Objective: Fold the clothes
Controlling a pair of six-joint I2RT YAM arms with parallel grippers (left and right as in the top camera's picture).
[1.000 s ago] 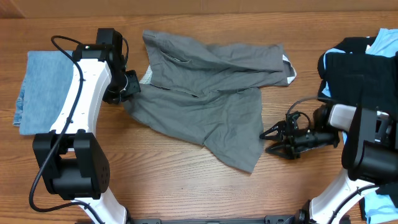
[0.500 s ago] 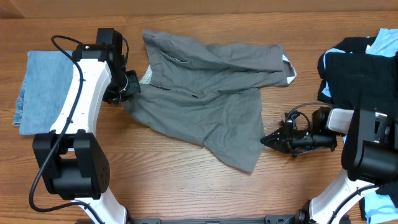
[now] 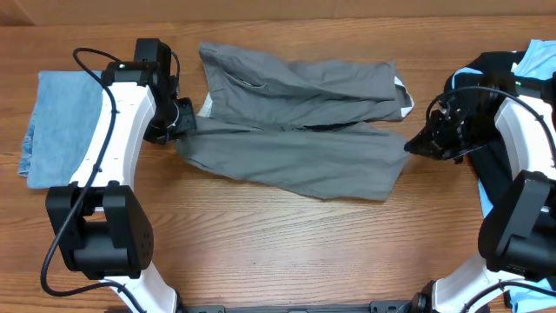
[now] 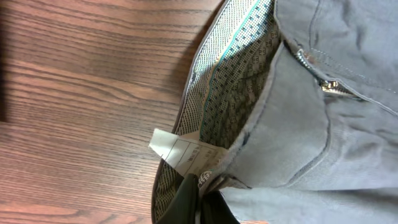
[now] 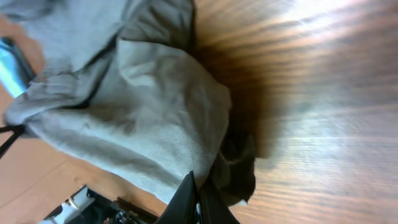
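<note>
Wood-grain table (image 3: 261,252), tan wall (image 3: 347,9) behind

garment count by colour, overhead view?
grey garment: 1
denim-blue garment: 1
black garment: 1
light blue garment: 1
Total: 4 visible. The black and light blue ones are heaped at the right edge and partly cut off, so that pile may hide more.

I see a plain grey garment (image 3: 295,148) (its waistband lining (image 4: 236,74) dotted, teal-striped), a denim-blue piece (image 3: 56,122) left of it, black clothes (image 3: 478,91) right.
</note>
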